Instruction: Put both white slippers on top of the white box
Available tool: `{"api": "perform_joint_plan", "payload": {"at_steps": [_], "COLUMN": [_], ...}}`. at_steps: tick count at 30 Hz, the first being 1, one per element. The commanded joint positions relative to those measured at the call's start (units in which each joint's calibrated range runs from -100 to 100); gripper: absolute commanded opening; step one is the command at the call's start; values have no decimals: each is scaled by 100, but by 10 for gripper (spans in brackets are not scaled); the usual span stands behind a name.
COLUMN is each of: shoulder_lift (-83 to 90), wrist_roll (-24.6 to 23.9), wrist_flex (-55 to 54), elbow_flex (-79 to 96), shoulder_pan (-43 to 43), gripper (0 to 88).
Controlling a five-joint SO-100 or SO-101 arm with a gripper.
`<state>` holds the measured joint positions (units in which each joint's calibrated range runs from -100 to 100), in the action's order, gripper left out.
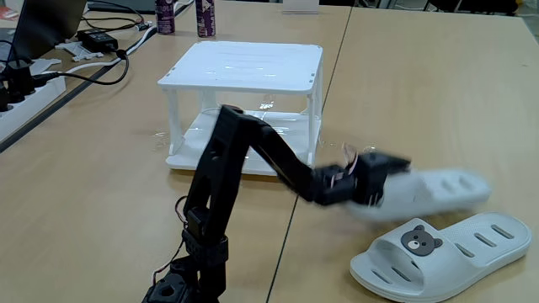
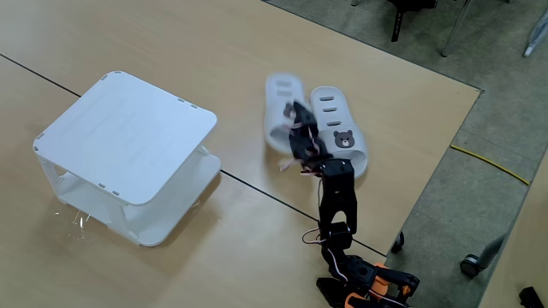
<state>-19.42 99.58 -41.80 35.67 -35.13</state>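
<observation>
On a wooden table (image 1: 404,93) we see a black robot arm (image 1: 227,168) reaching toward a pair of white slippers. No brand name or readable writing shows anywhere; the only marking we make out is a small brown bear-face badge (image 1: 421,242) on the strap of the near slipper (image 1: 446,257), seen also in the other fixed view (image 2: 344,139).

That near slipper lies flat on the table, its long axis running left to right in one fixed view, bear strap toward the left end. The second slipper (image 1: 438,192) is motion-blurred; it sits just behind the first, roughly parallel, w/ its left end at the gripper. In the other fixed view the blurred slipper (image 2: 281,107) lies just left of the sharp one (image 2: 338,128), both long axes running top to bottom w/ a slight tilt.

The gripper (image 1: 383,181) looks clamped onto the blurred slipper's near end, though blur hides how wide the jaws stand. We also see the gripper (image 2: 295,128) at that slipper's edge from above.

The white box (image 1: 244,67), a two-tier rack w/ thin corner posts, stands well apart from both slippers; its flat top (image 2: 128,137) carries nothing. Two dark cans (image 1: 185,17) and black cables (image 1: 101,42) sit at the table's far side.
</observation>
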Motion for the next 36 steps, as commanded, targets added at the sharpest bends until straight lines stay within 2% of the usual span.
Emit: {"api": "perform_joint_plan", "payload": {"at_steps": [1, 10, 13, 18, 24, 27, 36], "shoulder_lift": [2098, 2645, 2653, 2653, 2636, 2628, 2620], "wrist_roll": [42, 42, 42, 42, 42, 42, 42], "wrist_flex": [1799, 5069, 5794, 6570, 6596, 6596, 6596], "elbow_flex": [-1614, -5168, -6152, -7054, -7036, -7027, -6855], "shoulder_pan": [-64, -31, -48, -48, 59, 725, 3414], "gripper": [8, 8, 8, 8, 8, 8, 8]}}
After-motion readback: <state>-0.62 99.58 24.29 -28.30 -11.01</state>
